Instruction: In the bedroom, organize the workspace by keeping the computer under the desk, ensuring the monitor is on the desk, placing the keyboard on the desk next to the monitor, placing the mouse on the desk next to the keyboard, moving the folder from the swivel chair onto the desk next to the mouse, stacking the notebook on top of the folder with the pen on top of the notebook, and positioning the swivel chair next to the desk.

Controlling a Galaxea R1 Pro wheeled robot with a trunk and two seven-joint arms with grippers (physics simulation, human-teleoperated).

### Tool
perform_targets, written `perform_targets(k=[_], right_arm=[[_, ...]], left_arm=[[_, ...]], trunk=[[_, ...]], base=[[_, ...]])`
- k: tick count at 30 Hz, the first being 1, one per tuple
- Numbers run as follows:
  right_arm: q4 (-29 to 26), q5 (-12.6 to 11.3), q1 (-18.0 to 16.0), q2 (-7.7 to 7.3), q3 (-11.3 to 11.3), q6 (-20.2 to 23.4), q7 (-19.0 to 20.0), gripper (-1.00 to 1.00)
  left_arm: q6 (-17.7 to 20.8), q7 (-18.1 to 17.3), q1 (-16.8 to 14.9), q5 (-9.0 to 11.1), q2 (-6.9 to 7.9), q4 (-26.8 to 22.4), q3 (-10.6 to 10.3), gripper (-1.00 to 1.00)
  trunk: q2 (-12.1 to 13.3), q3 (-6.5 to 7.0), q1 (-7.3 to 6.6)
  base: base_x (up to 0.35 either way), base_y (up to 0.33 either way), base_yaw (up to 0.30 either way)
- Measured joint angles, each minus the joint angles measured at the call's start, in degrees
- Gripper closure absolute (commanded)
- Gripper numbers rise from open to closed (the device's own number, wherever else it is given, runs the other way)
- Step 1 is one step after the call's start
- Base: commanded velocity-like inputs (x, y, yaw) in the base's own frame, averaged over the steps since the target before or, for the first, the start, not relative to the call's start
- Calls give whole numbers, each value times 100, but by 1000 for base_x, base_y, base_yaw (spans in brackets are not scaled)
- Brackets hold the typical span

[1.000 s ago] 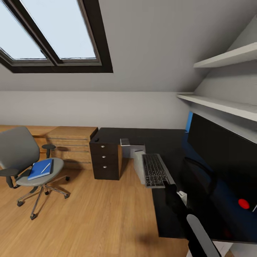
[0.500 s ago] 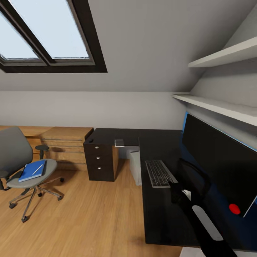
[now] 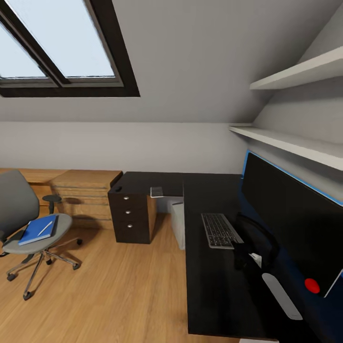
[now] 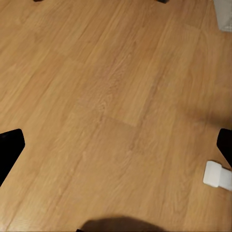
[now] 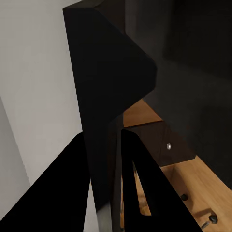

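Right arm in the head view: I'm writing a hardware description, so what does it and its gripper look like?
The right arm is mostly glossy black, with a long, rounded light-grey panel along the forearm. It ends in a black right gripper. In the right wrist view its fingers are flat, black, tapering blades. No cables or markings are visible.

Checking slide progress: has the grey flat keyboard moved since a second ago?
Yes. The grey flat keyboard went from overhanging the black desk's floor-side edge to fully on it, nearer the wide black monitor.

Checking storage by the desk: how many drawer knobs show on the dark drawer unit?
3, stacked in a column on the drawer unit front: top knob, middle knob, bottom knob. None seem hidden.
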Motion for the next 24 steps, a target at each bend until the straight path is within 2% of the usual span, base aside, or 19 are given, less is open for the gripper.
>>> perform_targets(k=[12, 13, 15, 24], right_arm=[[1, -7, 0, 21, 6, -6, -7, 100], [1, -31, 1, 118, 8, -12, -8, 100], [1, -4, 0, 168, -20, -16, -8, 100], [1, 0, 0, 207, -43, -26, -8, 100]], left_arm=[[1, 1, 0, 2, 0, -1, 0, -100], [-1, -1, -1, 2, 0, 0, -1, -100], [0, 0, 0, 2, 0, -1, 0, -100], [2, -3, 0, -10, 0, -1, 0, -100]], trunk=[[0, 0, 1], [0, 0, 1], [0, 0, 1], [0, 0, 1]], base=[[15, -19, 0], [0, 0, 0], [0, 0, 0], [0, 0, 0]])
